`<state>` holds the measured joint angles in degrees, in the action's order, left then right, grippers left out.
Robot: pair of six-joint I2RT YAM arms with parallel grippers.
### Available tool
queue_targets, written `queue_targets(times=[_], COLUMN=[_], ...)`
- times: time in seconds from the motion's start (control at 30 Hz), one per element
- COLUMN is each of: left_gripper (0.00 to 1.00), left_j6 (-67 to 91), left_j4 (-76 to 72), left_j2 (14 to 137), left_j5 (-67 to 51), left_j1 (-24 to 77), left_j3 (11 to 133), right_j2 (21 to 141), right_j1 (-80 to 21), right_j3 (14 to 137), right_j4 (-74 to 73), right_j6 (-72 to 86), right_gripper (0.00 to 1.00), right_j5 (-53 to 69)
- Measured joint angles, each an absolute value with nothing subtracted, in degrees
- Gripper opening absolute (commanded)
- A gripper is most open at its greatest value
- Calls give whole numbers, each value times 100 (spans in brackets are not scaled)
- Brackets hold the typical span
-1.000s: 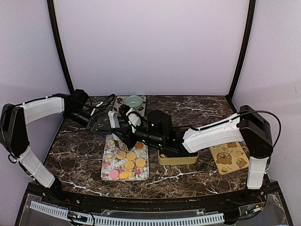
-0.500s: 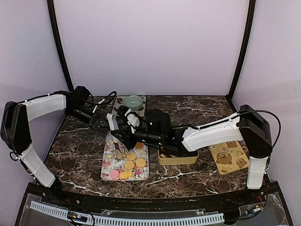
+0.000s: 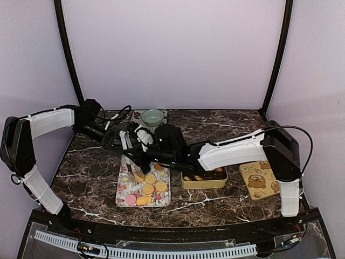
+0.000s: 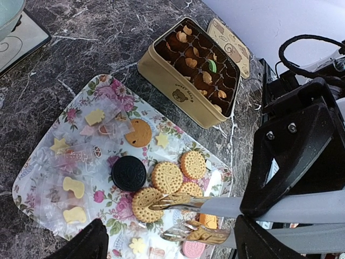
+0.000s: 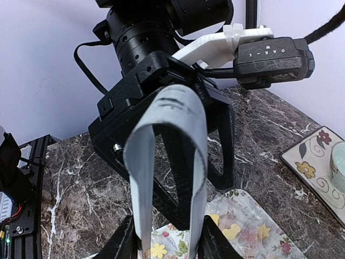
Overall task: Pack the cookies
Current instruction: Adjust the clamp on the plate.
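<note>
**Tongs reach in over the tray cookies, nothing gripped yet**

The cookies (image 4: 167, 177) sit mostly on the floral tray (image 4: 38, 178). There is a cluster of golden round ridged ones, one dark brown, one plain brown and a pink one at the near edge. Small yellow star and flower shapes lie in clear wrappers on the tray's far side. More cookies already fill the cups of the yellow tin (image 4: 178, 94) just beside the tray, with its bear-print lid (image 4: 232, 40) lying apart.

Over the last second the right arm has stretched further left, carrying the tongs (image 4: 226, 206) in over the golden cluster. The blades are spread, one tip over a golden round. I cannot tell if it is touching, and no cookie is clamped. My read is that the next pick is being lined up, so packing is only partly done.

The right gripper (image 5: 167, 240) has its fingers pinched on the tongs' loop. The left gripper (image 3: 115, 142) hovers at the tray's far-left corner with its fingers spread and empty.
</note>
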<state>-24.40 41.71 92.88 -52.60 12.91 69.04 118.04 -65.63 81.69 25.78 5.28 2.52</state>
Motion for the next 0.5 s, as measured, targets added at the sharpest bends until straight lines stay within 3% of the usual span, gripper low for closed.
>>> queue_targets(times=[0.5], left_gripper=[83], left_j6=[-2578], left_j4=[4191], left_j2=[9262], left_j5=[-5249], left_j1=[1522], left_j3=[6901], right_j2=[11819], right_j1=[-6571], right_j3=[8326], right_j4=[2300], right_j6=[519], right_gripper=[42], right_j5=[231])
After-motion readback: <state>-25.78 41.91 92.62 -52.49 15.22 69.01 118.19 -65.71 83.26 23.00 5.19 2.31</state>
